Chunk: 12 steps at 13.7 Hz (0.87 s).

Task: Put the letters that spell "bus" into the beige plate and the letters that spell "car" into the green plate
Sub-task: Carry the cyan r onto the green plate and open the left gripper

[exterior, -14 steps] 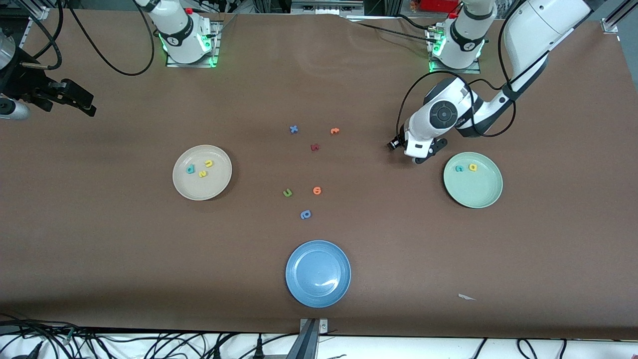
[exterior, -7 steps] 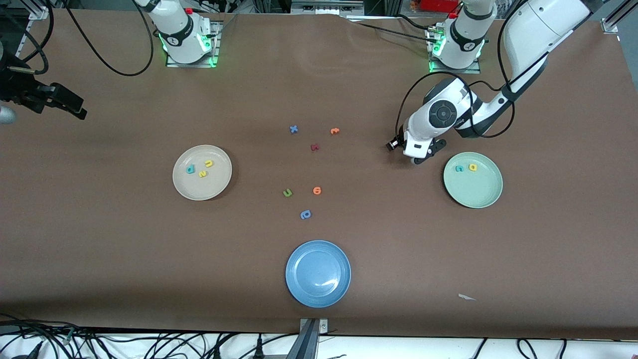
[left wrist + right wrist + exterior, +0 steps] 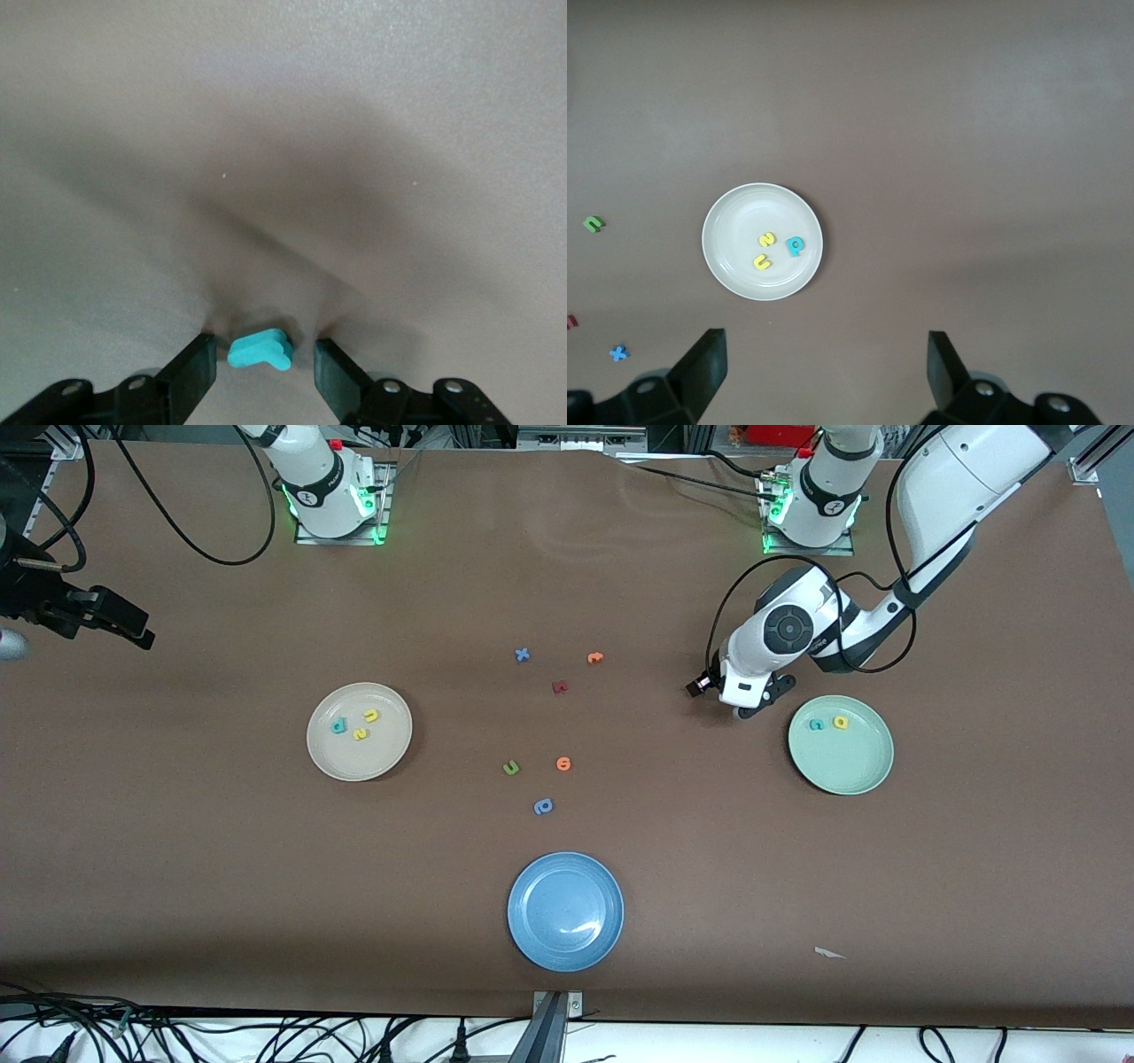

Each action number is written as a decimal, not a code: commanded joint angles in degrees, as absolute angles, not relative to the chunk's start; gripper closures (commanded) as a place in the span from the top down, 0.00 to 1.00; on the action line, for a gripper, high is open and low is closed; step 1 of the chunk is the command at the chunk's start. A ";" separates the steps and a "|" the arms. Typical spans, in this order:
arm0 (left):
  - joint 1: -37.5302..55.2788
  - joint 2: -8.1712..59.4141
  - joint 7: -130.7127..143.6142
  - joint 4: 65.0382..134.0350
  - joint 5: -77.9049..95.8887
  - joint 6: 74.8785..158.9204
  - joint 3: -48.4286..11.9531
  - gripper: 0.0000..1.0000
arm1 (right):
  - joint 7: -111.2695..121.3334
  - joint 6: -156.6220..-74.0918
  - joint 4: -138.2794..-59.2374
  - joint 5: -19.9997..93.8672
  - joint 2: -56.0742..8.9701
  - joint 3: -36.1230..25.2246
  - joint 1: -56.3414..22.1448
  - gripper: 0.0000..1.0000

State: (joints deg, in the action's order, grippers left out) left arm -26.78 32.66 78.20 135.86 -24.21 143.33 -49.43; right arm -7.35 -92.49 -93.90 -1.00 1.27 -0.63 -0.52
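My left gripper (image 3: 744,708) is down at the table beside the green plate (image 3: 846,769), toward the middle of the table from it. In the left wrist view it (image 3: 263,363) is open, with the teal r (image 3: 260,349) lying between its fingers and a gap on each side. The green plate holds the teal c (image 3: 817,724) and yellow a (image 3: 840,723). In the beige plate (image 3: 354,772) lie the teal b (image 3: 338,726), yellow u (image 3: 371,715) and yellow s (image 3: 360,733). My right gripper (image 3: 120,624) waits open above the right arm's end of the table, high over the beige plate (image 3: 735,230).
Loose letters lie mid-table: a blue x (image 3: 523,654), orange t (image 3: 594,657), dark red letter (image 3: 559,686), green u (image 3: 511,768), another orange letter (image 3: 563,763) and a darker blue p (image 3: 543,806). A blue plate (image 3: 565,948) sits nearest the front camera. A white scrap (image 3: 828,953) lies near the front edge.
The right gripper has drifted a little toward the right arm's end of the table. The left hand has shifted only slightly beside the green plate.
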 commanded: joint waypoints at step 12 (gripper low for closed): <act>-26.98 33.14 79.28 135.18 -27.33 142.91 -48.34 0.31 | -8.00 -91.85 -94.92 -0.79 2.37 -1.58 -1.67 1.00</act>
